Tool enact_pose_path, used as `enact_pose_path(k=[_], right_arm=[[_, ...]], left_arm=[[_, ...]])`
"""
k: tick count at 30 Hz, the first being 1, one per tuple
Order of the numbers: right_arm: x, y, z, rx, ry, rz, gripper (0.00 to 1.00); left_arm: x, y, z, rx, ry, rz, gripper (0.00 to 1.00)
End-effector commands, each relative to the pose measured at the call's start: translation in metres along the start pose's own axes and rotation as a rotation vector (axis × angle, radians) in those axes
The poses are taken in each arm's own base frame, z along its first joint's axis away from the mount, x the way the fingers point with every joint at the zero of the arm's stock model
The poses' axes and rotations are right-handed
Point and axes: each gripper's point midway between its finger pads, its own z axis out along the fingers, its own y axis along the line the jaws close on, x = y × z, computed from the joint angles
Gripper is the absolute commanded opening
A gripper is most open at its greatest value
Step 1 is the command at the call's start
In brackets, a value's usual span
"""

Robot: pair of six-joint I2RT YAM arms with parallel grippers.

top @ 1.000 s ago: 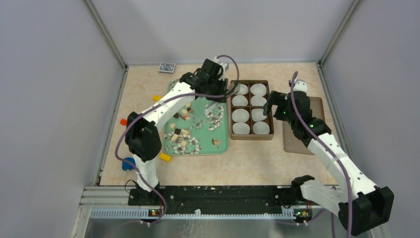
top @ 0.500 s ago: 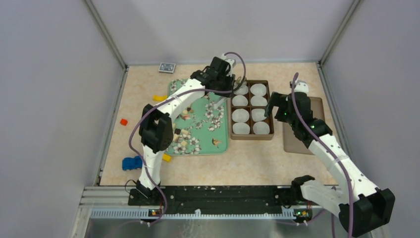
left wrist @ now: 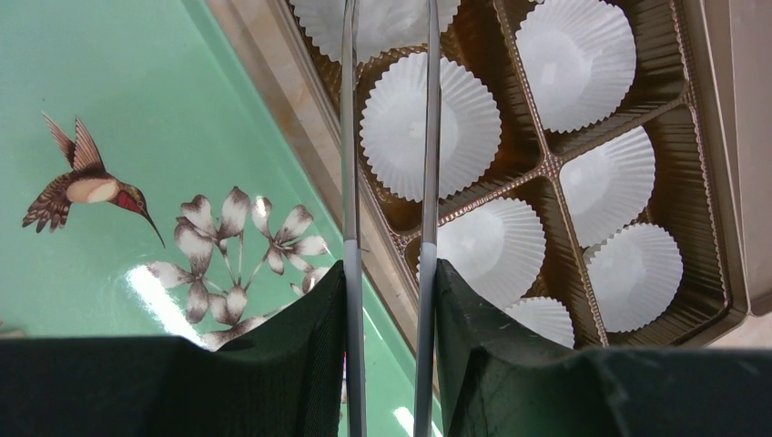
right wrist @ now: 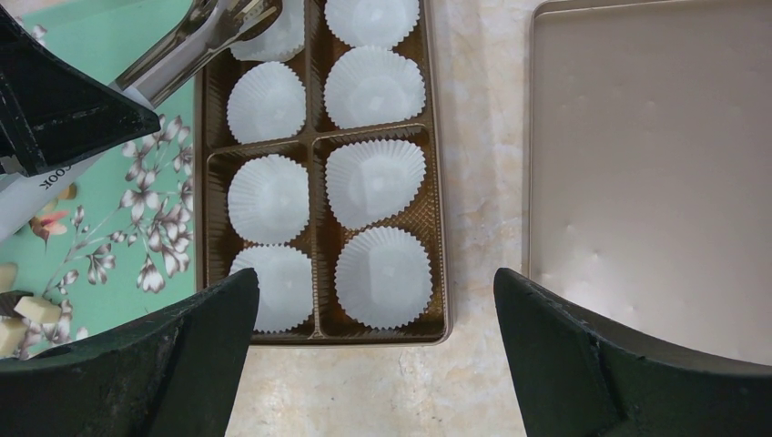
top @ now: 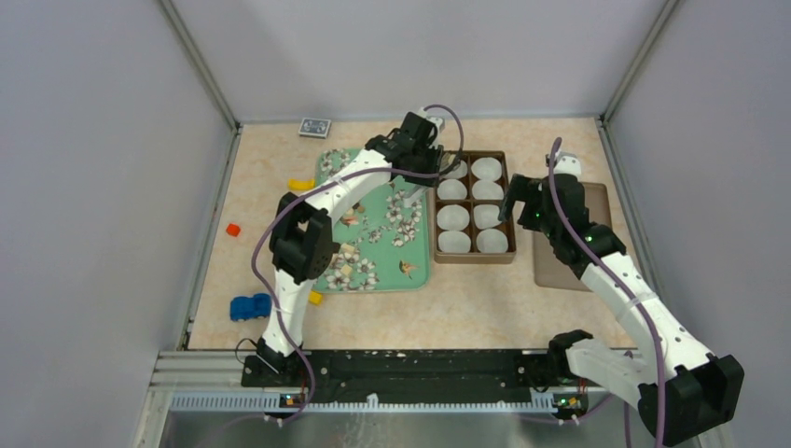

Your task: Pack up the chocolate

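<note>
The chocolate [top: 343, 266] lies as small brown and cream pieces on the green flower-print tray [top: 415, 275]; a cream piece [right wrist: 32, 309] shows at the right wrist view's left edge. My left gripper [top: 427, 149] [left wrist: 390, 273] is shut on metal tongs [left wrist: 431, 137] [right wrist: 196, 41], whose blades reach over the far-left cups of the brown box [top: 473, 260] [right wrist: 382, 339]. The tongs' tips are cut off in the left wrist view, and I see no chocolate between them. All the white paper cups [right wrist: 373, 182] in view are empty. My right gripper [top: 513, 201] [right wrist: 373, 273] hangs open above the middle of the box's right edge.
A flat tan lid [top: 571, 247] [right wrist: 655, 164] lies right of the box. Yellow blocks [top: 298, 184] [top: 314, 298], a red block [top: 232, 229] and a blue toy car [top: 249, 306] sit left of the green tray. A small card [top: 315, 126] lies at the back. Grey walls enclose the table.
My left arm has moved a little right and down, with the tongs now above the box's far-left cups. The right arm has stayed still.
</note>
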Motion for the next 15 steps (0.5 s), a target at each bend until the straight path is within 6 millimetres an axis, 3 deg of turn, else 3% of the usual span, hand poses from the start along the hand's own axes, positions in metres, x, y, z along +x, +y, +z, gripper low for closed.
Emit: enact_pose_path(k=[1,15], right_arm=[[-0.0235,0.0057,-0.0094,-0.016,-0.069,0.01,0.98],[-0.023,0.0074,-0.0083,-0.023,-0.066,0.013,0.98]], left_arm=[[-0.0379,-0.0149,-0.012,0.033,-0.12,0.003,0.34],[-0.0395,-0.0167,-0.0155,0.04,-0.127,0.004,0.42]])
